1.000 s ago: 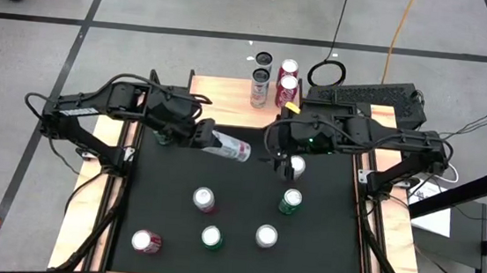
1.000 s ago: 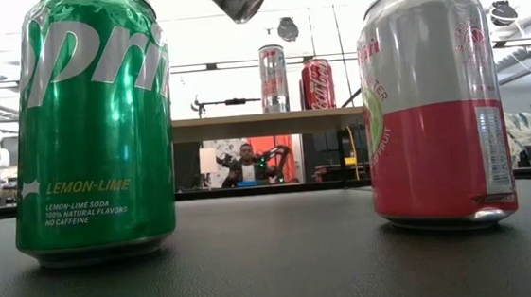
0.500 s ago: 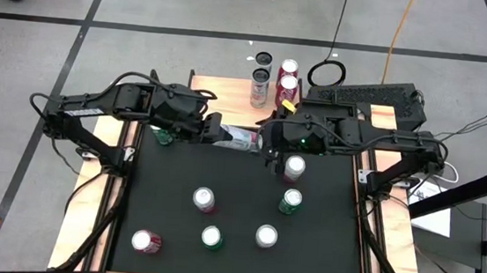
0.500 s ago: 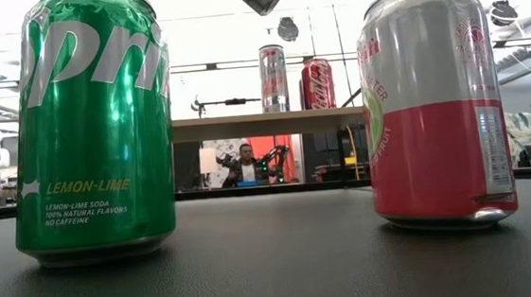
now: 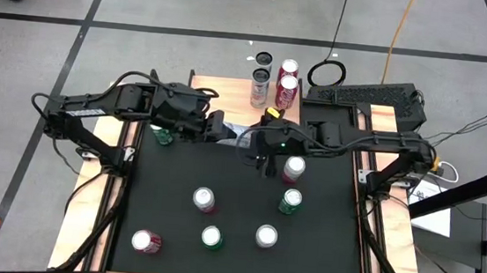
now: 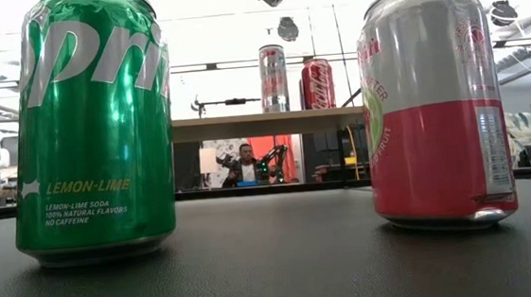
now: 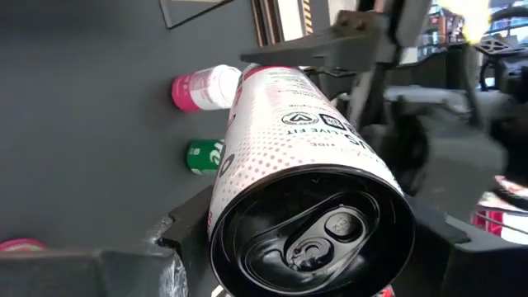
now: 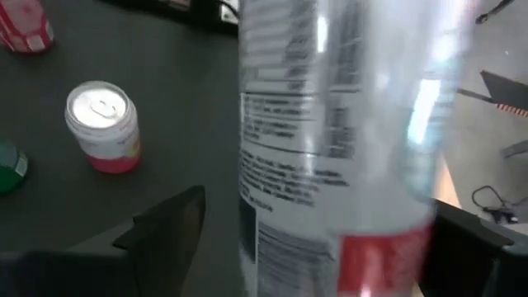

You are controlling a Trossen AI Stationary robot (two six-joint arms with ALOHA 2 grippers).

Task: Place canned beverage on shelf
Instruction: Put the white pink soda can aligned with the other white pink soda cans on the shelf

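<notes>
Midair, left gripper (image 5: 218,129) grips can (image 7: 293,165); right gripper (image 5: 256,146) seemingly open around it.

The green can (image 6: 93,124) reads "LEMON-LIME", "LEMON-LIME SODA, 100% NATURAL FLAVORS, NO CAFFEINE" under big white letters "pri". Other cans' print is too small to read.

Four cans (image 5: 270,80) stand on the shelf (image 5: 221,88). Beyond its near edge, seven cans (image 5: 205,199) stand on the bench (image 5: 320,267). One can (image 5: 235,136) is aloft.
</notes>
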